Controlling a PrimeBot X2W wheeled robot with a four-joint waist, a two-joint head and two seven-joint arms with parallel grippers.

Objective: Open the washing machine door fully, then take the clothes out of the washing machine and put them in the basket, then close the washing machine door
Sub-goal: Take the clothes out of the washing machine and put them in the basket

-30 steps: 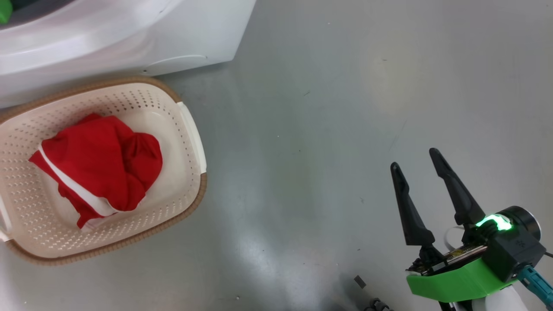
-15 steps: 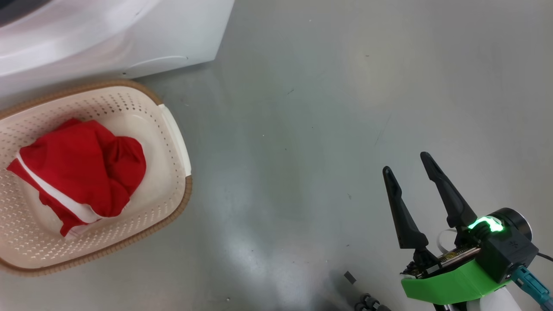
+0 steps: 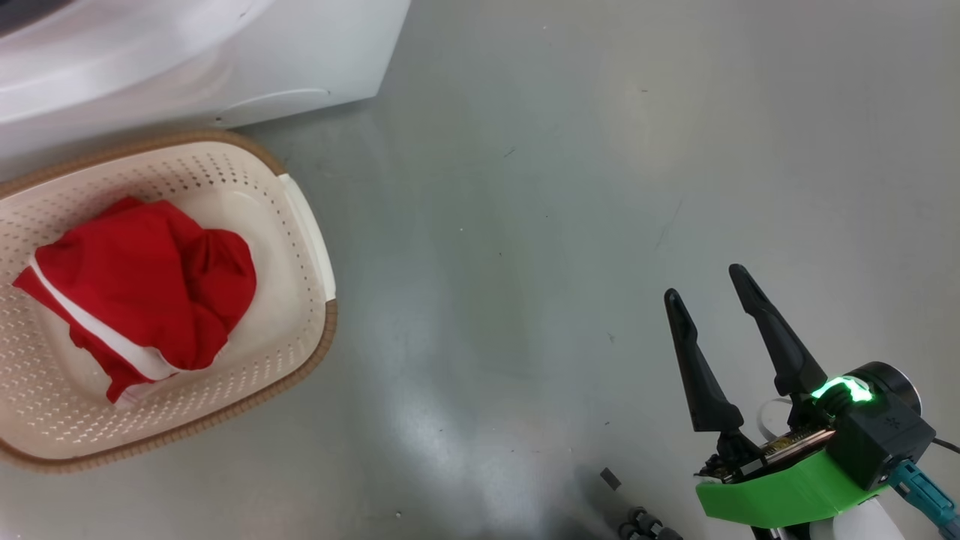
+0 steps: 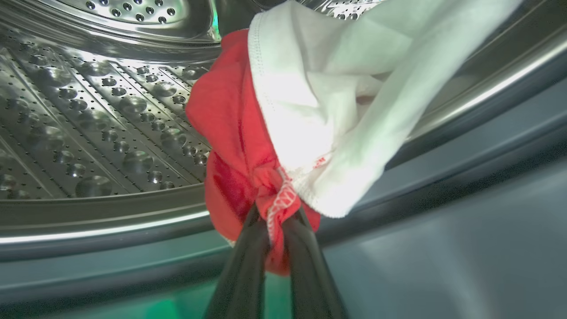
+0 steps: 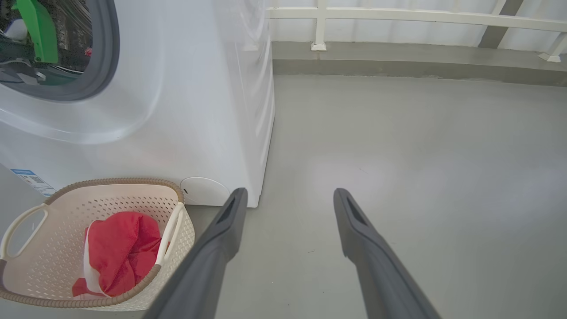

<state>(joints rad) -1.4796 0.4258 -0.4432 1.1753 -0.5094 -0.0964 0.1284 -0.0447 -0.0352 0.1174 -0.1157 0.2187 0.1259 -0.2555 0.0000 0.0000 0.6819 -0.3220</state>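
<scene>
One crumpled red garment [image 3: 142, 289] lies in the perforated basket [image 3: 311, 225]. Left gripper [image 4: 277, 212] pinches soft red-white cloth [image 4: 310, 110], trailing straight ahead into the dimpled steel drum [image 4: 102, 119]. Right gripper [image 3: 705, 283] gapes wide.

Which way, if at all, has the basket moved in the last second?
No. The basket sits just as close to the washing machine; only the camera shifted.

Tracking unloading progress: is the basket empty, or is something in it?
Not empty: a bunched red garment with a white stripe lies on the bottom of the basket.
</scene>
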